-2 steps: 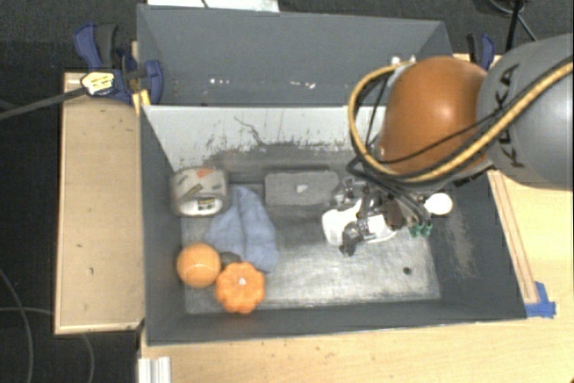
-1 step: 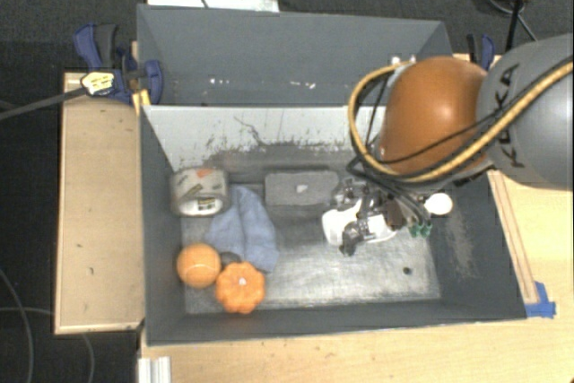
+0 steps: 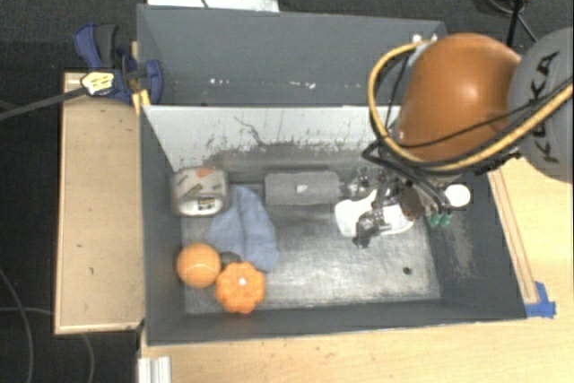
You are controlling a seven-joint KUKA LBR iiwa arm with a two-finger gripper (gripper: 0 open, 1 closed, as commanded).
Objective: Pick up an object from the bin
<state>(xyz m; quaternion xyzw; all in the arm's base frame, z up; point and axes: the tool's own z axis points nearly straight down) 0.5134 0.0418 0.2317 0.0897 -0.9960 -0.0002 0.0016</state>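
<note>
Against the left wall of the bin [image 3: 160, 282], a silver-and-white rounded thing [image 3: 198, 191] lies toward the far side. An orange ball [image 3: 197, 265] sits in the near left corner, touching a small ribbed orange pumpkin [image 3: 240, 286] just to its right. A crumpled blue cloth [image 3: 245, 229] lies between these, its near edge touching the pumpkin. All of this crowds the left third of the floor. Further right, a grey block [image 3: 302, 189] lies lengthwise along the foot of the far wall. The floor in front of it is bare metal, open across the middle and through to the near right corner, so the widest free room is along the near side. To the right of the block and close to it lies a white, smooth, rounded thing [image 3: 350, 215], pale against the grey floor. The tool [image 3: 366, 233] is down on top of it and covers part of it. Whether the tool is clenched or released on it cannot be told. Above, the arm's orange cover [image 3: 457, 94], looped with cables [image 3: 386, 103], overhangs the far right corner and the right wall.
</note>
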